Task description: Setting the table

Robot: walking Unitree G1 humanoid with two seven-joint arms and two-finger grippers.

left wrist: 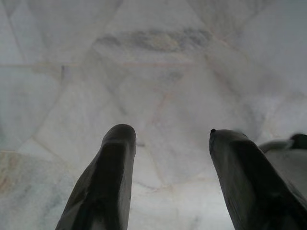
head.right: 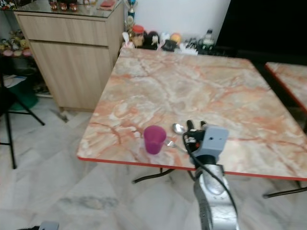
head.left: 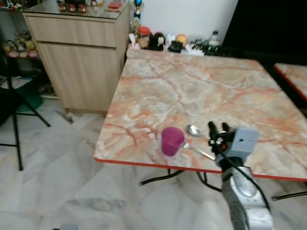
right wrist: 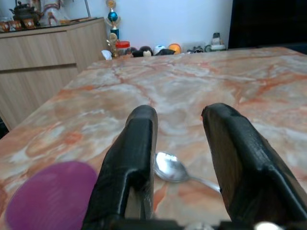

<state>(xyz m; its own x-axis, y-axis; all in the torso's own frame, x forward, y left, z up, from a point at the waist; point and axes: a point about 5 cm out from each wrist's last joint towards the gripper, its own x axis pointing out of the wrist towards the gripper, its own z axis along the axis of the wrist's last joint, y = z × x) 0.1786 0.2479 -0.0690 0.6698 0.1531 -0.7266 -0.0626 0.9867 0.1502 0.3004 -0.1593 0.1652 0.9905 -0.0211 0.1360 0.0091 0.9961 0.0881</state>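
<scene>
The right gripper (head.left: 218,128) hovers over the near edge of the tabletop (head.left: 201,91), its jaws apart and holding nothing. The spoon (head.left: 194,130) lies just ahead of it, and a fork (head.left: 199,151) is beside the purple cup (head.left: 172,141). The left gripper (left wrist: 168,167) hangs over the floor (left wrist: 158,62), its jaws apart as well.

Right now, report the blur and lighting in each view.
Eye views: evenly lit, mildly soft; purple cup and spoon readable. Right wrist view: cup smeared out of focus, spoon sharper between right gripper fingers. Left wrist view: hazy floor behind left gripper.
</scene>
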